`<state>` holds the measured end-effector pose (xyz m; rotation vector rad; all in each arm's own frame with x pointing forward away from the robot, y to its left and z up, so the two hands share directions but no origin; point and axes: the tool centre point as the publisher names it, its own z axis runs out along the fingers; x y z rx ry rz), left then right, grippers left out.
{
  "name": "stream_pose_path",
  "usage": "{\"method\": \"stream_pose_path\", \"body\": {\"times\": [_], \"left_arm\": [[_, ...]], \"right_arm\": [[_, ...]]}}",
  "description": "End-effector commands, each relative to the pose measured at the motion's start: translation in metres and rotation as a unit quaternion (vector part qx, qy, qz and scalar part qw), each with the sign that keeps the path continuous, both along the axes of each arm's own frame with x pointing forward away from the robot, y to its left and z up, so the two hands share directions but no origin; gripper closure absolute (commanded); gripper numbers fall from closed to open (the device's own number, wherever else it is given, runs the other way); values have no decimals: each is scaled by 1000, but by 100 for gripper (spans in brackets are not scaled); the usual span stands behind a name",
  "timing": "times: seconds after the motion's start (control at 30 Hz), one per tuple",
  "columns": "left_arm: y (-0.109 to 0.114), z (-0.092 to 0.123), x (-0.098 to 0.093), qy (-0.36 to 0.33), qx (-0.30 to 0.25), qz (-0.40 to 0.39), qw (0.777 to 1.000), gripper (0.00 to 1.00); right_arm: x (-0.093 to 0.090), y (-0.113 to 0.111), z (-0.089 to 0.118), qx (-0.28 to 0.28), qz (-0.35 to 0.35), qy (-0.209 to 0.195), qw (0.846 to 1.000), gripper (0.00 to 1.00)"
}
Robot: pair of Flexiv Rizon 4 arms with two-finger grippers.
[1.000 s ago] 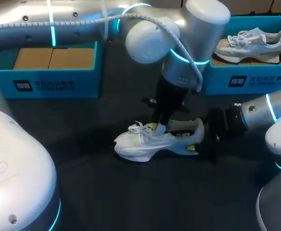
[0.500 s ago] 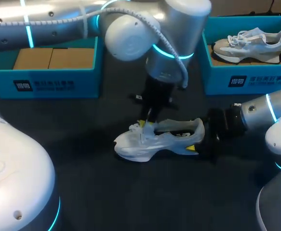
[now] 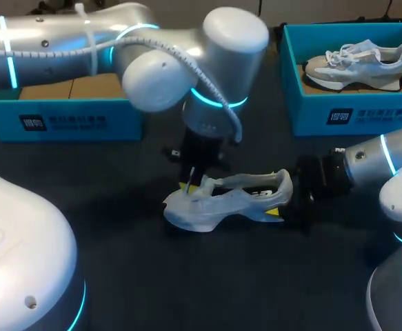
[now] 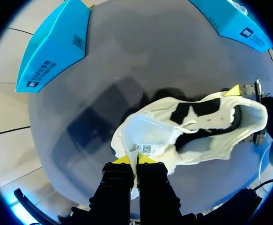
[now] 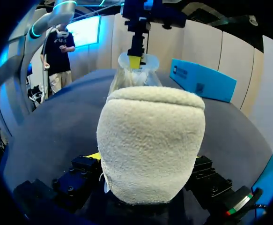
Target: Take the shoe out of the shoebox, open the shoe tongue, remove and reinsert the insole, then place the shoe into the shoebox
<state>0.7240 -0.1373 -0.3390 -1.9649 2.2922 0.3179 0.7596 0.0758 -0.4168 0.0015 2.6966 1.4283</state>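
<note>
A white thick-soled shoe (image 3: 228,201) is lying on its sole on the dark desk (image 3: 152,276), out of any box, with its toe pointing towards my left side and its heel towards my right. My left arm is coming in from the left and hanging over the front of the shoe. The left end effector (image 3: 190,186) is pointing down with its two yellow tips drawn together, and it is gripping the shoe's white fabric tongue (image 3: 199,193)

In the left wrist view the left end effector (image 4: 135,161) is showing both fingers side by side with the tongue (image 4: 145,136) pinched between them. The tongue's small printed label is sitting just ahead of the tips. Ahead of it the shoe (image 4: 206,140) is gaping open, with the dark inside showing along its length

My right arm is lying low over the desk from the right. The right end effector (image 3: 281,198) is closed on the shoe at the heel, one yellow tip against the near side and the other against the far side. In the right wrist view the cream fleecy heel (image 5: 150,145) is sitting between the fingers of the right end effector (image 5: 145,157), and the left end effector (image 5: 135,61) is hanging at the shoe's far end

A blue cardboard shoebox (image 3: 69,121) holding brown cardboard pieces (image 3: 69,86) is standing at the back left of the desk, well apart from the shoe. A second blue shoebox (image 3: 338,114) at the back right is holding a grey-and-white sneaker (image 3: 356,61)
</note>
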Motion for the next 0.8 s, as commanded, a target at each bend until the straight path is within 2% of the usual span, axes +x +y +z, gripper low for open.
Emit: {"method": "stream_pose_path", "body": {"times": [0.03, 0.13, 0.2, 0.33, 0.4, 0.5, 0.53, 0.57, 0.6, 0.63, 0.67, 0.73, 0.8], "left_arm": [[9, -11, -1, 2, -34, 1, 999, 100], [13, -17, -2, -4, -37, 0, 999, 100], [17, -25, -3, -9, -29, 3, 1000, 93], [23, -33, -3, -5, -25, 6, 1000, 85], [26, -36, -2, -2, -22, 10, 1000, 76], [27, -39, -2, 0, -20, 14, 1000, 69], [28, -40, -2, 1, -20, 14, 1000, 62], [28, -40, -2, 1, -20, 14, 1000, 62], [29, -39, -2, 6, -22, 19, 1000, 51], [29, -38, -2, 6, -23, 20, 1000, 49], [30, -36, -2, 7, -25, 20, 999, 34], [30, -32, -1, 8, -31, 18, 999, 15], [30, -29, -1, 8, -35, 13, 999, 3]], "right_arm": [[0, -1, 0, -2, -1, -1, 1000, 100], [0, -1, 0, -2, -1, -1, 1000, 100], [0, -1, 0, -2, -1, -1, 1000, 100], [0, -1, 0, -2, -1, -1, 1000, 100], [0, -1, 0, -2, -1, -1, 1000, 100], [0, -1, 0, -2, -1, -1, 1000, 100], [0, -1, 0, -2, -1, -1, 1000, 100], [0, -1, 0, -2, -1, -1, 1000, 100], [0, -1, 0, -2, -1, -1, 1000, 100], [0, -1, 0, -2, -1, -1, 1000, 100], [0, -1, 0, -2, -1, -1, 1000, 100], [0, -1, 0, -2, -1, -1, 1000, 100], [0, -1, 0, -2, -1, -1, 1000, 100]]}}
